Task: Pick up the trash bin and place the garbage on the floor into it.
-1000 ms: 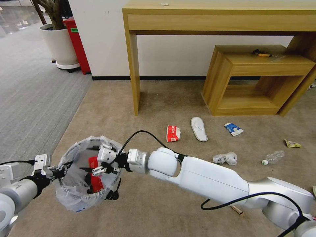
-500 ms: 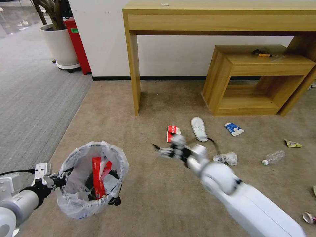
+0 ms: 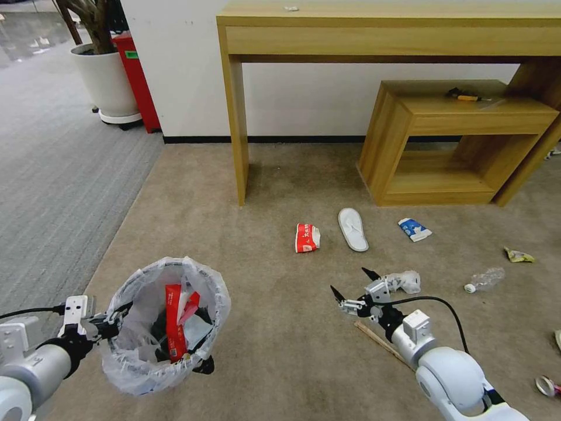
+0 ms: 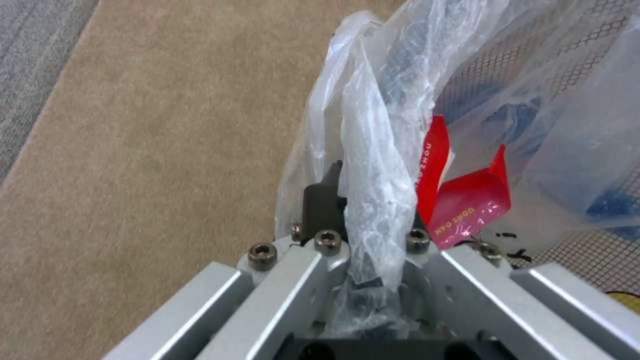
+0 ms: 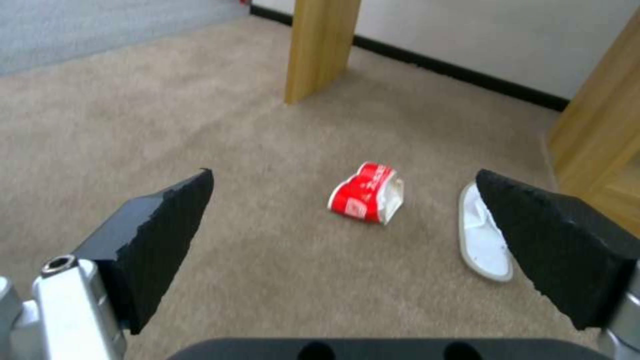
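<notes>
The black trash bin [image 3: 205, 363], lined with a crinkly white bag, hangs low at the left with red wrappers [image 3: 173, 318] inside. My left gripper [image 3: 111, 323] is shut on its rim, and bag plastic [image 4: 373, 165] is bunched between the jaws. My right gripper [image 3: 352, 282] hovers open over the beige floor [image 3: 263, 362], empty, beside a crumpled clear wrapper [image 3: 403, 280] and above a wooden stick [image 3: 377, 340]. Ahead of it lie a crushed red-white cup [image 3: 307, 237] [image 5: 365, 199] and a white slipper [image 3: 353, 228] [image 5: 485, 240]. A blue-white carton [image 3: 415, 229], clear bottle [image 3: 485, 279] and yellow wrapper [image 3: 519, 255] lie further right.
A tall wooden desk [image 3: 236, 117] stands against the far wall, with a low wooden shelf unit [image 3: 444, 140] under its right side. A white plant pot [image 3: 108, 82] and a red box [image 3: 137, 76] stand on the grey carpet [image 3: 52, 193] at the far left.
My right gripper came out of the bin, leaving the red wrapper inside, and swung right and back to hover open near the crumpled wrapper. The bin sits slightly lower in view.
</notes>
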Controlling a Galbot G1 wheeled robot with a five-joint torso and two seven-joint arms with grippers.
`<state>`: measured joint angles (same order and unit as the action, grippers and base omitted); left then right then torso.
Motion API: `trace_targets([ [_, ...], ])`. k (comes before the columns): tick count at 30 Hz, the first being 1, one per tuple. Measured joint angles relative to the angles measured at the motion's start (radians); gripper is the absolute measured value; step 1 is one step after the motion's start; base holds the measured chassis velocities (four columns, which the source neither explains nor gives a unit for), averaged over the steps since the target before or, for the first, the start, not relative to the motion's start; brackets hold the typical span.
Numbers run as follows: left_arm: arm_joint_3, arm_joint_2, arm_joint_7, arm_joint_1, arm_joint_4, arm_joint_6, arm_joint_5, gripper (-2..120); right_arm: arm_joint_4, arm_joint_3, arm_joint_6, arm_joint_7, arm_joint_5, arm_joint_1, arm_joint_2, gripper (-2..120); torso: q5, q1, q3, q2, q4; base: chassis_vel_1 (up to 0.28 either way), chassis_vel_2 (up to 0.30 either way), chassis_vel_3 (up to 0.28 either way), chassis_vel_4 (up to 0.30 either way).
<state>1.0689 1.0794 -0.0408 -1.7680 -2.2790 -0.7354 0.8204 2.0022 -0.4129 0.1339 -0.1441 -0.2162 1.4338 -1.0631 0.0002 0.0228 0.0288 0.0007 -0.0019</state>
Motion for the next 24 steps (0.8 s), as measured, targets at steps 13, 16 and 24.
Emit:
trace_targets([
  [13, 0.006, 0.001, -0.021, -0.001, 0.003, 0.000, -0.006, 0, 0.016, -0.017, -0.007, -0.004, 0.032, 0.022, -0.084, 100, 0.0000, 0.000, 0.000, 0.000, 0.0000, 0.000, 0.000, 0.000, 0.000],
  [16, 0.011, 0.001, -0.030, 0.001, 0.006, 0.000, -0.006, 0, 0.018, -0.018, -0.007, -0.004, 0.035, 0.023, -0.083, 100, 0.0000, 0.000, 0.000, 0.000, 0.0000, 0.000, 0.000, 0.000, 0.000],
  [24, 0.008, 0.002, -0.052, 0.003, 0.011, 0.000, -0.030, 0, 0.019, -0.015, 0.002, -0.002, 0.035, 0.016, -0.066, 100, 0.0000, 0.000, 0.000, 0.000, 0.0000, -0.030, 0.028, 0.028, -0.027],
])
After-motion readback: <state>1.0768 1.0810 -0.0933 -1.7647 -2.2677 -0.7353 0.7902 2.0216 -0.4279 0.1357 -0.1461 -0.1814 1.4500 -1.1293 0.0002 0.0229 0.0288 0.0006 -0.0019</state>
